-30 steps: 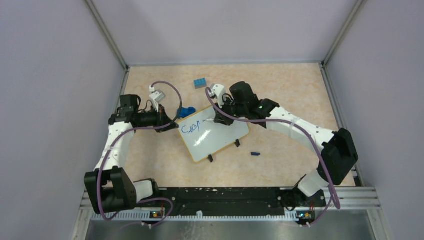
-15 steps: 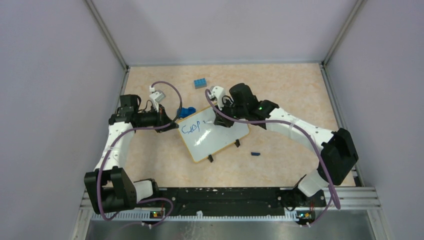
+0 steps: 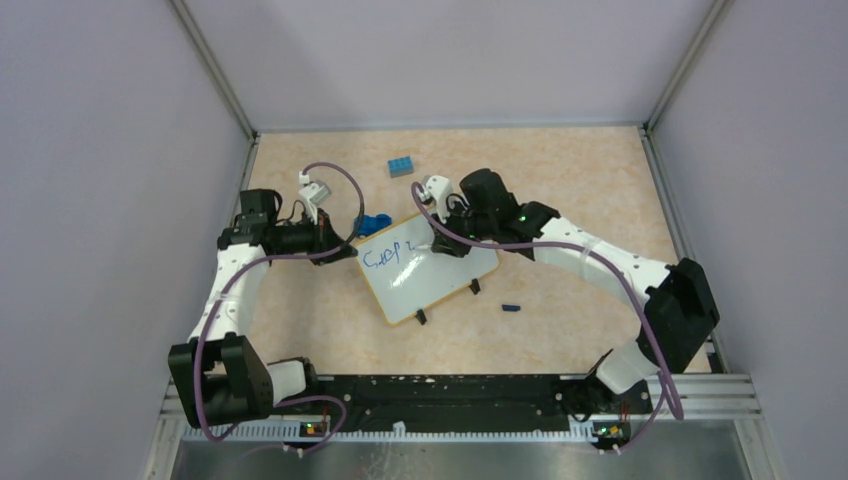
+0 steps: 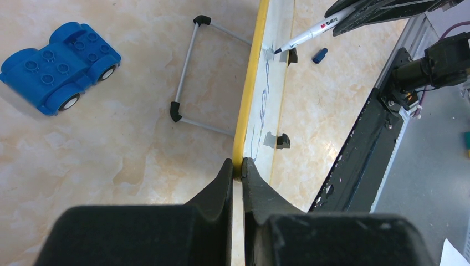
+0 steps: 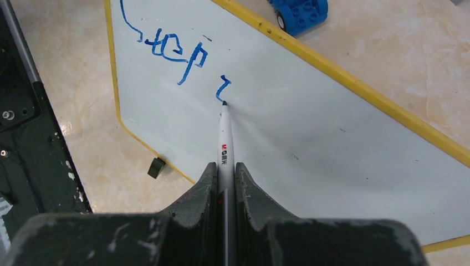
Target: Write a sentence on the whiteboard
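The right end effector (image 5: 224,169) is clamped tight on a white marker pen (image 5: 224,138). The pen's blue tip touches the whiteboard (image 5: 332,155) at the foot of a small hooked stroke. That stroke ends the sentence (image 5: 166,50), a blue scrawl in the upper left of the right wrist frame that seems to read "Step", though the hand is loose.

The left end effector (image 4: 236,166), at the bottom centre of its wrist frame, is nearly closed, pinching the board's thin yellow rim (image 4: 252,83).

From overhead, the board sits askew at the centre of the frame on the beige counter (image 3: 580,180), with the two arms reaching in from either side. Two black clip feet (image 3: 421,317) line its lower edge.

A grey wire bracket (image 4: 191,72) with black corners lies on the counter just beside the rim. Further left of it is a blue toy car (image 4: 58,66), in the upper left of the left wrist frame. A blue brick (image 3: 401,165) rests above the board in the overhead view. A small dark blue cap (image 3: 511,307) lies apart at the board's lower right.
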`<move>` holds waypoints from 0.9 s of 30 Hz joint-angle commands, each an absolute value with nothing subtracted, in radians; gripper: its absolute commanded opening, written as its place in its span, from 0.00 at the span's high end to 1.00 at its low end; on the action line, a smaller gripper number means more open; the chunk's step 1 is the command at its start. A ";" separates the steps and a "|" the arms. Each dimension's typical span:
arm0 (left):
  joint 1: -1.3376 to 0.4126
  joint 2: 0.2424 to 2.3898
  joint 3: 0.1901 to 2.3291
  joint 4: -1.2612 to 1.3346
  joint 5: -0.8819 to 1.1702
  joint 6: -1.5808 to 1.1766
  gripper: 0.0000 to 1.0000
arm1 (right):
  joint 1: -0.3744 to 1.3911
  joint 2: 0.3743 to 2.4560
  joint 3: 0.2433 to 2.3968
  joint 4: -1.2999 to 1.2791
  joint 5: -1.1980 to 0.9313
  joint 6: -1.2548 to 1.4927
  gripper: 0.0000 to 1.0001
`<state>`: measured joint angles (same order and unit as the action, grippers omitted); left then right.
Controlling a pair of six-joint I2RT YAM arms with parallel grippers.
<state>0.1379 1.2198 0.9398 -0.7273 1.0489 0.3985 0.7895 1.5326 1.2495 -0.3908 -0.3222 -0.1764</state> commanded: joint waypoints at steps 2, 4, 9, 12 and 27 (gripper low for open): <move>0.127 1.209 0.924 -0.737 1.040 0.428 1.00 | 0.787 1.472 1.298 -0.379 -0.323 -0.193 1.00; 0.127 1.208 0.923 -0.738 1.044 0.428 1.00 | 0.787 1.468 1.310 -0.375 -0.340 -0.187 1.00; 0.126 1.208 0.923 -0.738 1.043 0.428 1.00 | 0.787 1.482 1.330 -0.366 -0.344 -0.182 1.00; 0.126 1.206 0.924 -0.738 1.039 0.428 1.00 | 0.788 1.493 1.336 -0.358 -0.342 -0.180 1.00; 0.126 1.203 0.924 -0.735 1.029 0.420 1.00 | 0.787 1.559 1.350 -0.338 -0.305 -0.195 1.00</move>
<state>0.1371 1.2198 0.9398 -0.7277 1.0489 0.3981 0.7891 1.5394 1.3102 -0.3817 -0.3187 -0.1818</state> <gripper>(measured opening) 0.090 0.095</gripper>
